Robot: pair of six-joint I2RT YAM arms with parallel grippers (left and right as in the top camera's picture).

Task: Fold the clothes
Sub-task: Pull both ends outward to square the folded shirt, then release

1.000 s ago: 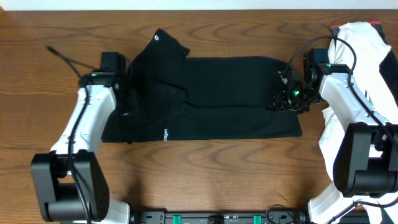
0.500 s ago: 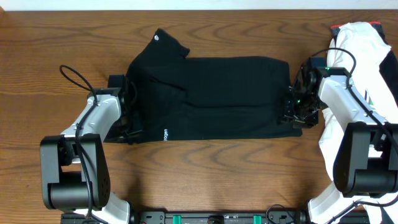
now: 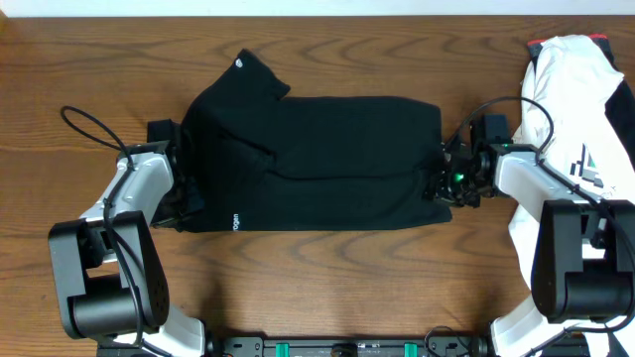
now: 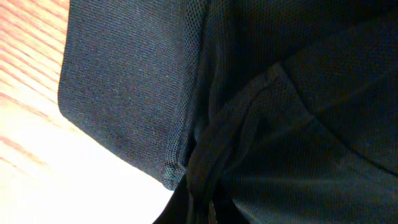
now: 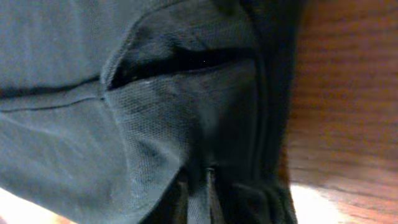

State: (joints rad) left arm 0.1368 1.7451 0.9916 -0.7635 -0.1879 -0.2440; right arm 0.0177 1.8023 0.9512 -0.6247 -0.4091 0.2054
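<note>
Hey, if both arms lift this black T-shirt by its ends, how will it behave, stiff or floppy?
Probably floppy: the black T-shirt wrinkles and bunches where it's pinched. Its middle would likely sag. The thin mesh weave suggests it's light.

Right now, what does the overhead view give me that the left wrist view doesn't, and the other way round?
Only overhead: the whole black T-shirt spread across the table, the left claw and right claw at its two ends, its white lettering, and a white garment at the right edge.
Only left wrist: the mesh weave up close, and a bunched fold where the left claw pinches the fabric.
Both: the black T-shirt and the wooden table beside it.
</note>
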